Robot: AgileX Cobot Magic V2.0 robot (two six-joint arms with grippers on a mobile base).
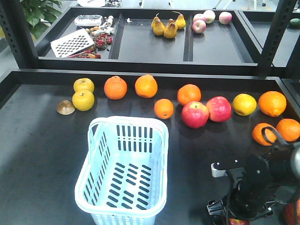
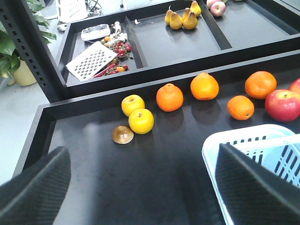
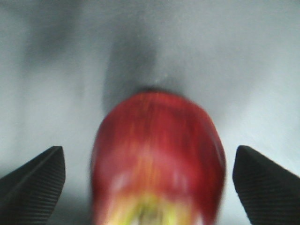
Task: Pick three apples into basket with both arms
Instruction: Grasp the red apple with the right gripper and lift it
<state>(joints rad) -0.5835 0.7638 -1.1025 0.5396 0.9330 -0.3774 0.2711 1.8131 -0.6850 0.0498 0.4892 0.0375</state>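
Right gripper [image 3: 147,154] gapes astride apple [image 3: 157,140]; yellowish end toward camera.

Pale-blue slotted basket [image 1: 85,164], upright — one maroon apple [image 3: 157,154], blurred

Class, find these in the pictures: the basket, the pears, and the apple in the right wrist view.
basket [image 1: 126,120], front view, far rim.
pears [image 1: 170,30], front view, body of the middle pear.
apple [image 3: 157,150], right wrist view, middle of its red skin.

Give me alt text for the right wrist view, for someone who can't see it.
A blurred dark red apple with a yellowish patch fills the centre, between the open right gripper's two black fingers. Behind it is only grey blur.
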